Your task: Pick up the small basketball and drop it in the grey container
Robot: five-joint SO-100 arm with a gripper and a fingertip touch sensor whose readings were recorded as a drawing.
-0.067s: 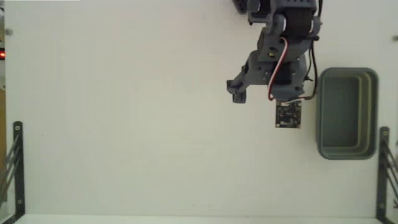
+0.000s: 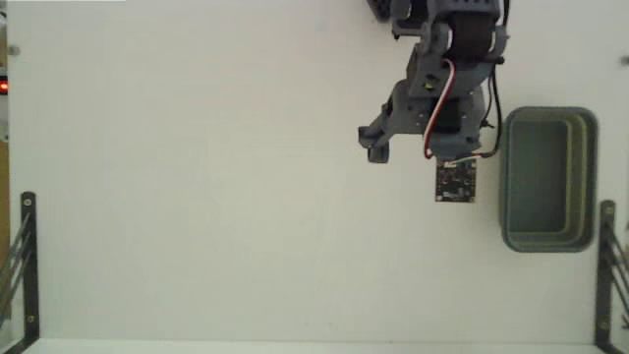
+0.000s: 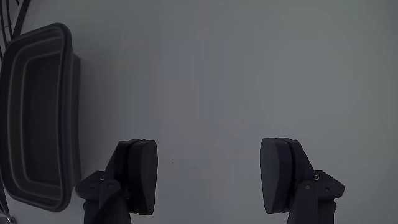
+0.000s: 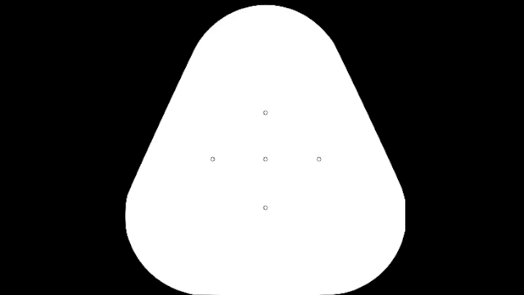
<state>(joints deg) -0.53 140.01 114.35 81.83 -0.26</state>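
Observation:
The small basketball shows in neither view. The grey container (image 2: 504, 177) lies at the right of the white table in the fixed view, and what shows of its hollow holds nothing. In the wrist view the grey container (image 3: 69, 93) lies at the left edge. My gripper (image 2: 421, 162) hangs over the table just left of the container. In the wrist view the gripper (image 3: 209, 149) is open, its two dark fingers (image 3: 138, 174) wide apart over bare table with nothing between them.
Black metal brackets stand at the table's left edge (image 2: 25, 265) and right edge (image 2: 604, 265). The arm's base reaches in from the top edge (image 2: 452, 20). A small red light (image 2: 3, 87) glows at the far left.

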